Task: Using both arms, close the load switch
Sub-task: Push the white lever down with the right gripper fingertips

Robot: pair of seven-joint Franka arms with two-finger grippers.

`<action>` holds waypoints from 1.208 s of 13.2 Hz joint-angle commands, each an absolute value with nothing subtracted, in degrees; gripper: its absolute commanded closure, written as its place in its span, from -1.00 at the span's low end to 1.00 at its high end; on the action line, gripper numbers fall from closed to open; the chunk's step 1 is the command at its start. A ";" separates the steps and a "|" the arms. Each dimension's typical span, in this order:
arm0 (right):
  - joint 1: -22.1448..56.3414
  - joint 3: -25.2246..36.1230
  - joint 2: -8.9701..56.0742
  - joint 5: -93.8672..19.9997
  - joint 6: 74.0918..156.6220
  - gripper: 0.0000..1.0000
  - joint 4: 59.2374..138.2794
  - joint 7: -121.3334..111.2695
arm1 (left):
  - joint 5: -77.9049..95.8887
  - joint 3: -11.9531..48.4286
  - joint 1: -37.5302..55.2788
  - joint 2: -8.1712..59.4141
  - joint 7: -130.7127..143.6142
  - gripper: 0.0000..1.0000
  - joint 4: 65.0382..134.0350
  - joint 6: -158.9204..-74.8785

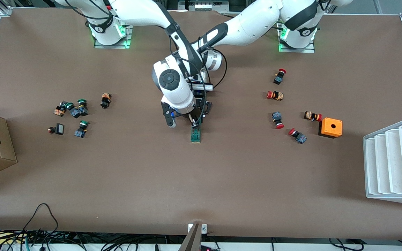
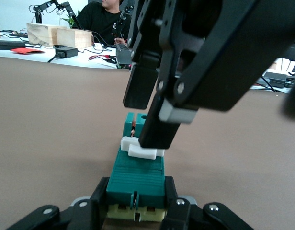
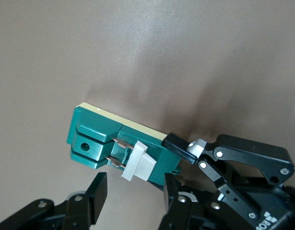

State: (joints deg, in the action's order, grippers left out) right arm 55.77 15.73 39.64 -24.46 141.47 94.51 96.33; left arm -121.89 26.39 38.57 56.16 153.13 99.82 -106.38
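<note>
Clamping the load switch (image 1: 195,134) at mid-worktop, well clear of every edge, the left tool (image 2: 135,211) steadies its end; the right tool (image 2: 150,117), fingers apart, straddles the white handle (image 3: 138,162), apparently not yet fully seated.

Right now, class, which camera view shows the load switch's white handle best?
The right wrist view: the white handle stands clear on the green load switch, seen from its side. The left wrist view shows the handle partly covered by the right claw. The front view shows only the switch's end.
</note>
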 commanded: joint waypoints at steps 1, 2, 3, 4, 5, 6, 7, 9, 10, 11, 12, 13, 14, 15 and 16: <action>56.95 16.17 39.37 -24.17 144.49 -0.13 96.59 97.38 | -122.96 26.02 39.55 58.27 155.92 0.65 98.35 -106.44; 56.95 16.08 39.46 -24.17 144.75 -0.13 96.59 97.30 | -122.96 26.02 39.46 58.27 155.92 0.65 98.35 -106.44; 57.13 16.08 39.81 -24.17 144.93 -0.13 96.59 97.38 | -122.96 26.02 39.46 58.27 155.92 0.65 98.35 -106.44; 57.13 16.08 39.90 -24.17 145.28 -0.13 96.59 97.30 | -122.96 26.02 39.46 58.27 156.00 0.65 98.35 -106.35; 57.13 16.08 40.08 -24.17 145.89 -0.13 96.59 97.29 | -122.96 26.02 39.46 58.27 156.01 0.65 98.35 -106.35; 57.13 16.08 40.51 -24.00 146.07 -0.13 96.59 97.38 | -122.96 25.93 39.46 58.18 156.27 0.65 98.35 -106.35; 57.13 16.08 40.78 -23.91 146.86 -0.13 96.59 97.30 | -122.96 25.58 39.46 58.27 156.70 0.65 98.35 -106.35; 57.13 16.00 41.66 -23.82 148.53 -0.13 96.50 97.29 | -122.96 25.58 39.46 58.18 156.80 0.65 98.35 -106.35; 57.13 16.00 42.10 -23.82 149.06 -0.13 96.50 97.29 | -122.96 25.58 39.46 58.27 156.88 0.65 98.35 -106.35; 57.13 16.00 42.27 -23.82 149.32 -0.13 96.42 97.29 | -122.96 25.49 39.46 58.27 157.06 0.65 98.35 -106.35; 57.13 16.00 42.28 -23.91 149.33 -0.13 96.15 97.29 | -122.96 25.49 39.46 58.27 157.32 0.65 98.35 -106.35; 57.04 16.00 42.28 -23.91 149.33 -0.13 95.89 97.21 | -122.96 25.49 39.46 58.27 157.32 0.65 98.44 -106.35; 56.95 16.00 42.28 -23.99 149.24 -0.12 95.71 97.29 | -122.96 25.49 39.29 58.27 157.32 0.65 98.35 -106.35; 56.95 16.00 42.28 -24.08 149.24 -0.09 95.45 97.29 | -122.96 25.49 39.29 58.27 157.59 0.65 98.35 -106.35; 56.95 16.00 42.19 -24.08 149.15 -0.04 95.10 97.29 | -122.96 25.40 39.29 58.27 157.67 0.65 98.35 -106.35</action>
State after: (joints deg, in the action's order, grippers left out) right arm 56.55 15.72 42.10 -24.42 148.29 95.93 96.35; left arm -121.96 26.01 38.98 56.18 154.71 99.80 -106.09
